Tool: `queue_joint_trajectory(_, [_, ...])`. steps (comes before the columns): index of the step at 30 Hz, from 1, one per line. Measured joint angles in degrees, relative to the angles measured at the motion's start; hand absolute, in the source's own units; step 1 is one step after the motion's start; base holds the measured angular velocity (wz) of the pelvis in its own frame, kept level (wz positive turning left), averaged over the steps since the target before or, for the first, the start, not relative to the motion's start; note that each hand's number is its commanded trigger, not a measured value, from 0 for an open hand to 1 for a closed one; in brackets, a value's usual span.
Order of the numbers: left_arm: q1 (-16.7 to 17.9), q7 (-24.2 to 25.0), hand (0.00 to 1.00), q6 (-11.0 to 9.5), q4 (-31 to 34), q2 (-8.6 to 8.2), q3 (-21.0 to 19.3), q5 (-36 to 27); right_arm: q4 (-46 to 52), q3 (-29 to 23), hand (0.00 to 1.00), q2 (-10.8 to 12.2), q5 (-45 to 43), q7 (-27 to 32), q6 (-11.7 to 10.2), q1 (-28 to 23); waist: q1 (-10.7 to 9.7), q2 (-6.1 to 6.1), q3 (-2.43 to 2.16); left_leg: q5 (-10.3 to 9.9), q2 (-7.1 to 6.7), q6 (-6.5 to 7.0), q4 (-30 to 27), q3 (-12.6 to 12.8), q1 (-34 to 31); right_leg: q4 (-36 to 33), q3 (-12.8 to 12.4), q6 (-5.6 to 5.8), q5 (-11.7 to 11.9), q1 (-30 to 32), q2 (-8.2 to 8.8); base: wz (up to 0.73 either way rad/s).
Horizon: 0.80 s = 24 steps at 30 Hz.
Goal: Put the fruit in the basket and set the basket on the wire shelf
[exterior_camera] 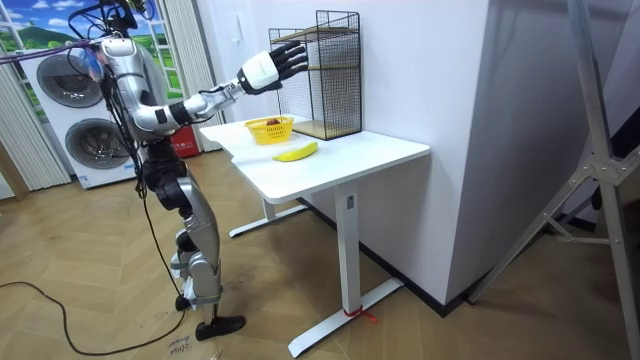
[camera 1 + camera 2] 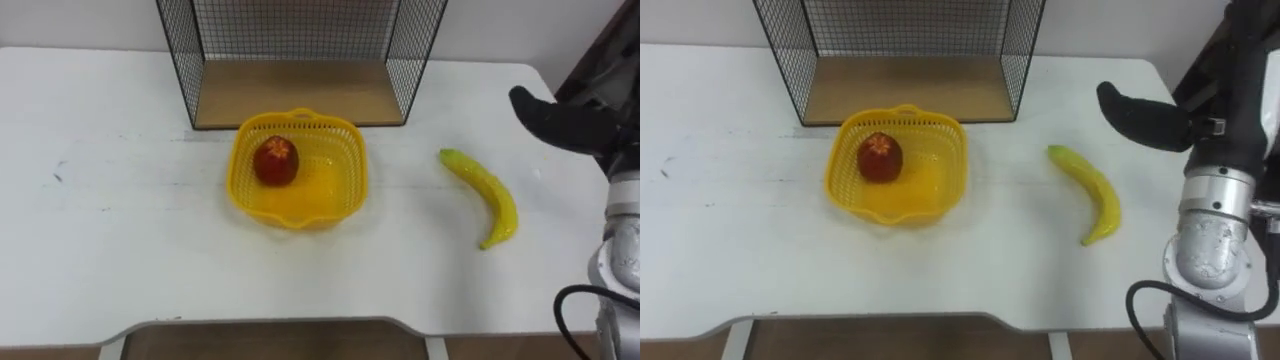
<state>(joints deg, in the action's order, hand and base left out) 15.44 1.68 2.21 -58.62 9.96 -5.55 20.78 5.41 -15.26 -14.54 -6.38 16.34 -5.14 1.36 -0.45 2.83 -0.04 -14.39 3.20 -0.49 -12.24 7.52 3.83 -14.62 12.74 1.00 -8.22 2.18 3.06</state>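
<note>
Apple (image 2: 276,161) sat in the yellow basket (image 2: 352,136) on the white table (image 2: 120,230), just in front of the wire shelf (image 2: 300,92). Banana (image 2: 487,195) lay apart on the basket's right w/ the right hand (image 1: 283,60) up over that side, fingers spread open.

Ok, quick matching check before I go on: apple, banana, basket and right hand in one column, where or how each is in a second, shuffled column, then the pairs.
1. apple
2. banana
3. basket
4. right hand

a. lying on the bare table, to the right of the basket
b. raised above the table, fingers open
c. inside the basket
d. on the table just in front of the wire shelf

Pairs: 1-c, 2-a, 3-d, 4-b
</note>
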Motion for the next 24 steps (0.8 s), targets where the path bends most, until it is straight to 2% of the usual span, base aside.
queue_joint_trajectory(3, [0.2,0.0,0.0,0.7,0.0,0.07,-0.1,0.0,-2.5,-0.1,0.0,-0.5,-0.2,0.7,0.1,0.0,-0.4,0.73,0.22,0.0,0.04,0.0,-0.4,0.2,-0.1,0.0,-0.1,-0.01,0.0,0.0,-0.01,0.0])
queue_joint_trajectory(5, [0.2,0.0,0.0,1.6,0.0,0.1,0.0,0.0,-4.6,-0.1,0.0,-0.9,-0.1,1.1,0.2,0.1,-0.7,0.9,0.14,0.0,0.04,-0.01,-0.1,0.3,-0.1,0.0,-0.3,-0.01,0.0,-0.1,-0.02,-0.02])
queue_joint_trajectory(8, [0.4,-0.1,0.0,2.6,0.2,0.14,0.1,0.0,-7.5,0.0,0.0,-1.9,0.9,1.1,2.1,0.3,-0.6,1.12,0.19,0.0,0.04,-0.02,0.0,0.4,-0.1,0.0,-0.5,-0.02,0.0,0.0,-0.06,0.0])
queue_joint_trajectory(14, [0.3,-0.1,0.0,3.4,0.4,0.16,0.0,0.0,-12.8,0.3,0.0,-3.5,4.1,-1.4,4.3,2.0,-0.6,1.58,0.38,0.0,0.02,-0.06,0.5,0.4,-0.2,0.0,-0.5,-0.02,0.0,0.4,-0.11,0.0])
queue_joint_trajectory(18, [0.2,0.1,0.0,3.7,1.4,0.51,0.0,0.1,-14.6,0.6,0.0,-3.9,3.9,-2.9,4.9,3.4,-0.1,2.36,0.34,0.1,0.04,-0.06,0.4,0.4,-0.5,0.1,-0.5,-0.01,0.0,0.9,-0.19,0.0])
queue_joint_trajectory(24, [0.6,0.2,0.0,4.7,3.2,0.86,0.0,0.1,-18.3,0.8,0.0,-4.1,3.9,-4.7,6.0,5.5,1.0,2.48,0.22,0.1,0.08,-0.06,0.4,0.1,-0.8,0.5,-0.2,0.0,0.0,0.8,-0.19,0.02])
